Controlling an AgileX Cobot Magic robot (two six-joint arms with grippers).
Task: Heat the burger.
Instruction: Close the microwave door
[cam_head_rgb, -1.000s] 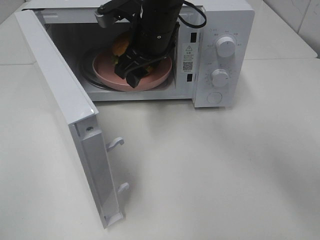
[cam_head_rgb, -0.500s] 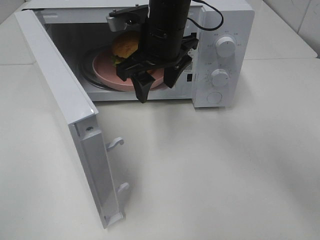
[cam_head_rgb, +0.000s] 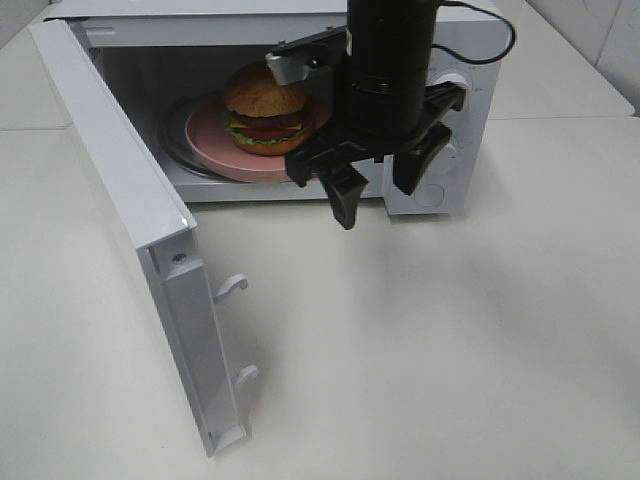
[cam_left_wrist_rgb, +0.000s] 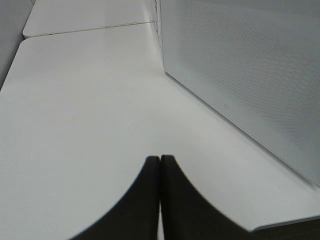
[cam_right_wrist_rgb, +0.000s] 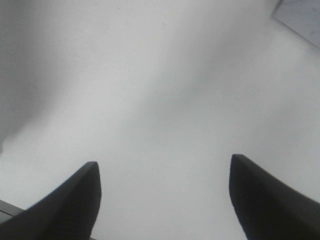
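Observation:
The burger (cam_head_rgb: 264, 108), golden bun over patty, tomato and lettuce, sits on a pink plate (cam_head_rgb: 212, 138) inside the open white microwave (cam_head_rgb: 470, 100). My right gripper (cam_head_rgb: 380, 190) hangs open and empty just outside the oven's mouth, in front of the control panel, fingers pointing down at the table. The right wrist view shows only its two dark fingers (cam_right_wrist_rgb: 75, 200) wide apart over bare white tabletop and a grey piece of the microwave at the top right corner. My left gripper (cam_left_wrist_rgb: 160, 165) is shut, its fingertips pressed together over the table beside the microwave's perforated side wall (cam_left_wrist_rgb: 250, 75). It does not show in the exterior high view.
The microwave door (cam_head_rgb: 120, 200) stands swung open to the left, its latch hooks (cam_head_rgb: 232, 288) jutting toward the table's middle. Two knobs (cam_head_rgb: 452, 95) and a round button sit on the panel behind my right arm. White tabletop (cam_head_rgb: 450, 350) stretches in front.
My right gripper has drawn back out of the microwave and shifted right, leaving the burger on the plate inside; the burger now shows in full.

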